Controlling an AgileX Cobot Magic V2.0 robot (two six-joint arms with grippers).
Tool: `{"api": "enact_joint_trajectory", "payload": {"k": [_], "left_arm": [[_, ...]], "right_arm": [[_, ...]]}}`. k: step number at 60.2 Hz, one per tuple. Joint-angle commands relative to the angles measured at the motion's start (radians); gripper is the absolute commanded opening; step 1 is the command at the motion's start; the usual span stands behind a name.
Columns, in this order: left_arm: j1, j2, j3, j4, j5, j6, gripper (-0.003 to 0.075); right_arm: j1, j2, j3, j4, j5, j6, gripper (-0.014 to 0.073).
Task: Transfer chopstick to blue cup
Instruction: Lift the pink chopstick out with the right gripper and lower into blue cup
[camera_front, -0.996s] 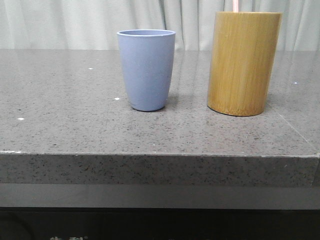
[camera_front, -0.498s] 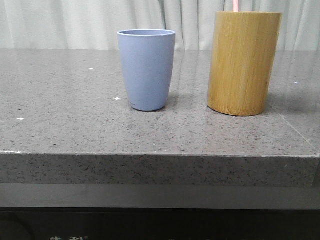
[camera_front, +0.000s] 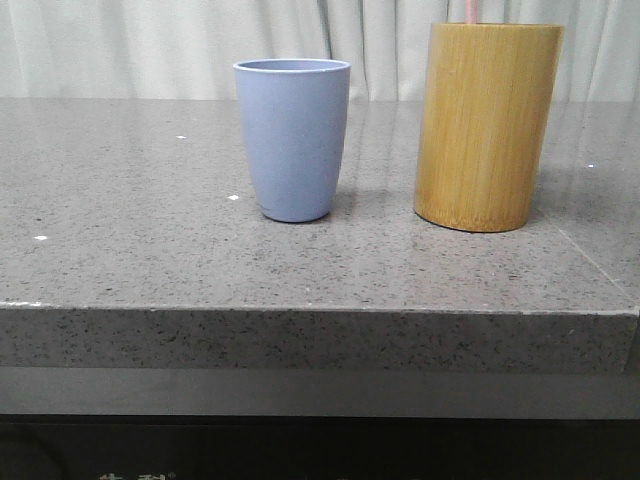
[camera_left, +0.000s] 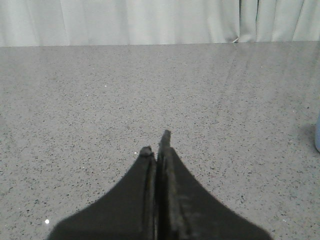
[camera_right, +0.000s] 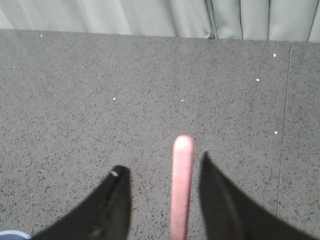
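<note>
On the speckled grey surface (camera_front: 130, 200) the blue cup (camera_front: 292, 138) stands upright, with a taller bamboo cylinder (camera_front: 487, 126) well apart from it on the right-arm side. The chopstick (camera_front: 470, 11) rises out of the cylinder's top, a short pink stub showing above the rim. In the right wrist view the right gripper (camera_right: 162, 175) has its fingers spread wide, the chopstick's rounded end between them and nearer one finger; it touches neither. The left gripper (camera_left: 156, 145) hangs over bare surface, its fingers pressed together and holding nothing.
</note>
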Motion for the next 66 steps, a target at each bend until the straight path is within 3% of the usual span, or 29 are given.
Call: {"api": "enact_joint_trajectory", "payload": {"k": [1, 8, 14, 32, 47, 66], "left_arm": [[0.001, 0.007, -0.027, -0.008, -0.086, -0.009, -0.0019], [0.001, 0.007, -0.027, -0.008, -0.086, -0.009, -0.0019], [0.001, 0.007, -0.027, -0.008, -0.086, -0.009, -0.0019], [0.001, 0.007, -0.027, -0.008, -0.086, -0.009, -0.0019], [0.001, 0.007, -0.027, -0.008, -0.086, -0.009, -0.0019], [0.001, 0.007, -0.027, -0.008, -0.086, -0.009, -0.0019]], "right_arm": [[-0.002, -0.037, -0.037, 0.005, -0.086, -0.007, 0.0173], [-0.002, -0.037, -0.037, 0.005, -0.086, -0.007, 0.0064], [-0.002, -0.042, -0.037, 0.004, -0.089, -0.007, 0.0024], [-0.002, -0.172, -0.037, -0.009, -0.155, -0.007, 0.0022], [0.008, -0.309, -0.037, -0.009, -0.319, -0.007, 0.0022], [0.211, -0.249, -0.038, -0.009, -0.450, -0.007, 0.0022]]}}
